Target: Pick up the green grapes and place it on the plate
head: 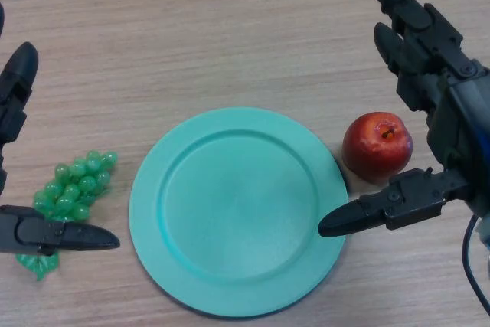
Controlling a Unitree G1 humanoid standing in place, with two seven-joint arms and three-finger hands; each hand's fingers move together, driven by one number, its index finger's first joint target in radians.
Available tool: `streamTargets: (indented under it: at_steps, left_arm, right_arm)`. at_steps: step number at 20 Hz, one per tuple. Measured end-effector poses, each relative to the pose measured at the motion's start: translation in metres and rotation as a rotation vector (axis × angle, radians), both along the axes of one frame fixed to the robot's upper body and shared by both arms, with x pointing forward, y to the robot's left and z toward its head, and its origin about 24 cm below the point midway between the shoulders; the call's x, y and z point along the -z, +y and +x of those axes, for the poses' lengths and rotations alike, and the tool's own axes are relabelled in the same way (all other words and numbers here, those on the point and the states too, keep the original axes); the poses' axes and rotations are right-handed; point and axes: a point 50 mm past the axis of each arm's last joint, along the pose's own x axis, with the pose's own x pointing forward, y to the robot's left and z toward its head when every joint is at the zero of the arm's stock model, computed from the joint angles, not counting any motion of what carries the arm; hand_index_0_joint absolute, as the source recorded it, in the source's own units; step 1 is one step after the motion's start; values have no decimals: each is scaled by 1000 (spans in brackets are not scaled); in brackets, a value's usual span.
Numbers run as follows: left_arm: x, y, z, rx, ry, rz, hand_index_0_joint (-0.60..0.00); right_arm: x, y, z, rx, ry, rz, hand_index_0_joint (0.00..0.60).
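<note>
I am at the reach: the grapes [75, 189] lie untouched on the table [230, 36], so the pick-up is not yet made. My left hand [19, 112] brackets them at the left edge, fingers straight and spread wide, the upper ones on the far side, the thumb lying across the bunch's near end. It looks to overlap the lowest grapes, though I cannot tell from above whether it touches them or hangs over them. Next I judge I must lower and close thumb and fingers round the bunch, then lift and carry it right.

Just right of the grapes is the plate [237, 212], bare, with a narrow strip of table between them.

Further right an apple [377, 145] sits just off the plate's rim. My right hand [429, 112] is round it but apart from it, fingers open beyond it, thumb pointing left over the plate's edge, holding nothing.
</note>
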Motion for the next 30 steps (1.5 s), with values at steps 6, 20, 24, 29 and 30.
streamTargets:
  at_steps: [6, 20, 24, 29, 30]
  left_arm:
    - [0, 0, 0, 0, 0, 0, 0]
    - [67, 67, 20, -237, 348, 337, 0]
    - [84, 69, 34, -232, 454, 458, 0]
    - [110, 49, 55, -199, 459, 843, -98]
    - [113, 51, 55, -201, 472, 865, -198]
  right_arm:
    - [0, 1, 0, -11, 3, 13, 0]
    - [-2, -2, 0, -12, -3, 20, 0]
    - [1, -8, -1, 11, 13, 17, 0]
    - [-3, -11, -6, 18, -11, 29, 0]
    - [-3, -11, -7, 8, -10, 38, 0]
